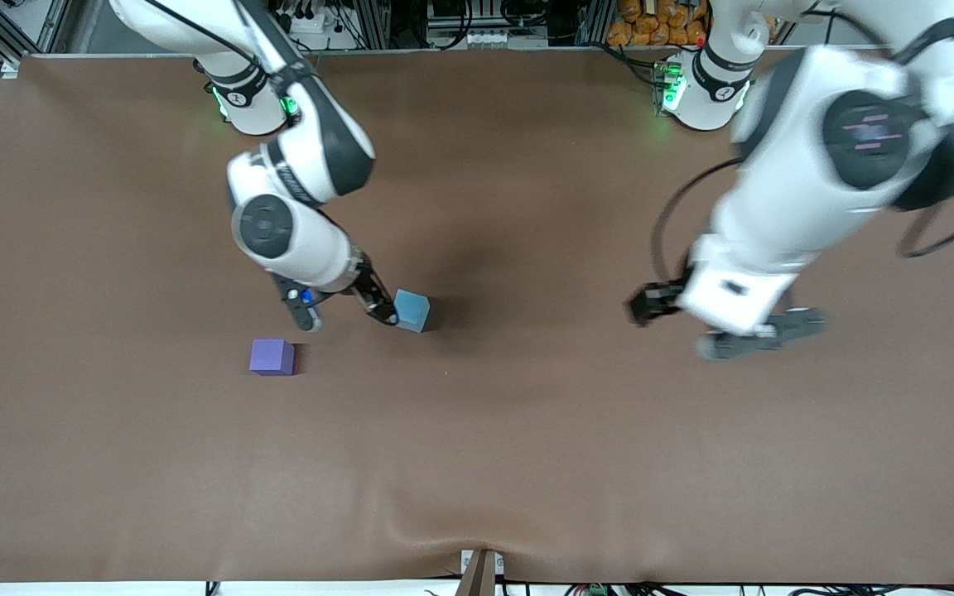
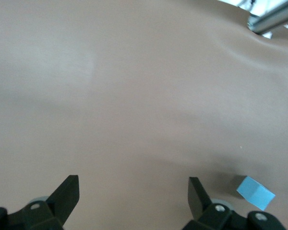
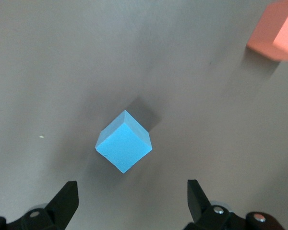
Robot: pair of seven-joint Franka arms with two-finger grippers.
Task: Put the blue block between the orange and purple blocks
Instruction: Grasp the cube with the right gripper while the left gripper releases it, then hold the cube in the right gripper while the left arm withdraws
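Note:
The blue block (image 1: 412, 311) sits on the brown table mid-way along it. It also shows in the right wrist view (image 3: 124, 141) and the left wrist view (image 2: 256, 192). The purple block (image 1: 272, 357) lies nearer the front camera, toward the right arm's end. The orange block (image 3: 276, 33) shows only in the right wrist view; the right arm hides it in the front view. My right gripper (image 1: 346, 316) (image 3: 132, 201) is open and empty high above the table near the blue block, which is not between its fingers. My left gripper (image 1: 754, 335) (image 2: 133, 201) is open and empty over bare table toward the left arm's end.
The brown mat (image 1: 527, 463) covers the whole table and has a wrinkled ridge near its front edge. A metal frame bar (image 2: 273, 19) shows at the table's edge in the left wrist view.

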